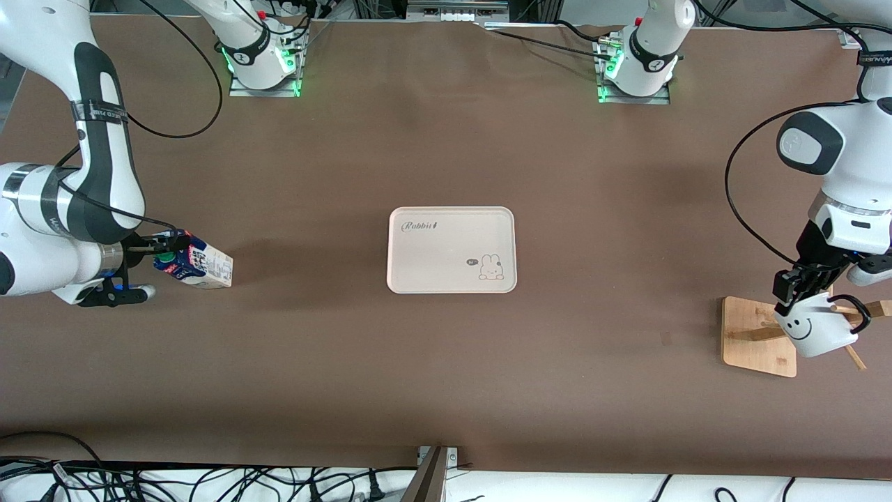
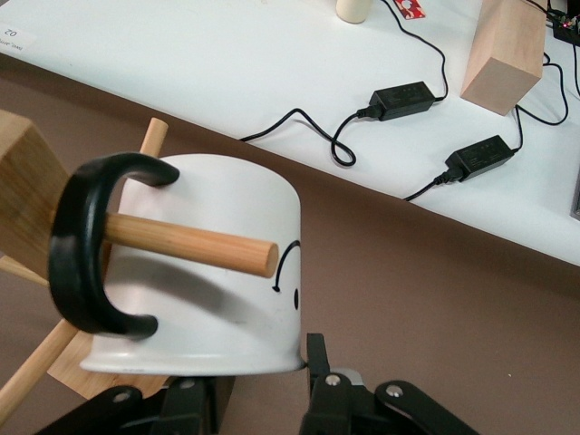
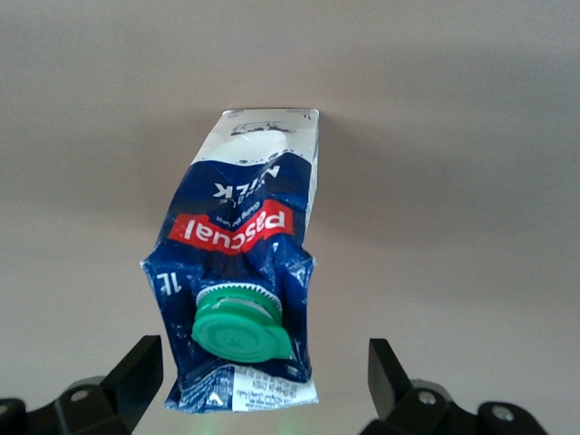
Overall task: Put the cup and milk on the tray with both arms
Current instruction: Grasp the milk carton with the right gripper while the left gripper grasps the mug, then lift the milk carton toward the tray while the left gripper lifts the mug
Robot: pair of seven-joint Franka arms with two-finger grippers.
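The cream tray (image 1: 446, 247) lies mid-table with nothing on it. The milk (image 1: 205, 267) stands upright toward the right arm's end. My right gripper (image 1: 150, 268) is open at its capped top. In the right wrist view the milk (image 3: 249, 236) stands between the spread fingers (image 3: 140, 367) of my right gripper (image 3: 265, 362), with gaps on both sides. The cup (image 1: 819, 331) hangs tilted on a bamboo stand peg. My left gripper (image 1: 791, 293) is closing at its rim. In the left wrist view, one finger (image 2: 316, 358) of my left gripper (image 2: 258, 372) touches the cup (image 2: 217, 217) outside; the other's tip is hidden.
The bamboo stand (image 1: 752, 328) sits toward the left arm's end, and its peg (image 2: 195, 240) runs through the cup's black handle (image 2: 77, 254). Cables lie along the table's front edge (image 1: 209, 481). A white bench with power bricks (image 2: 403, 98) lies off the table's edge.
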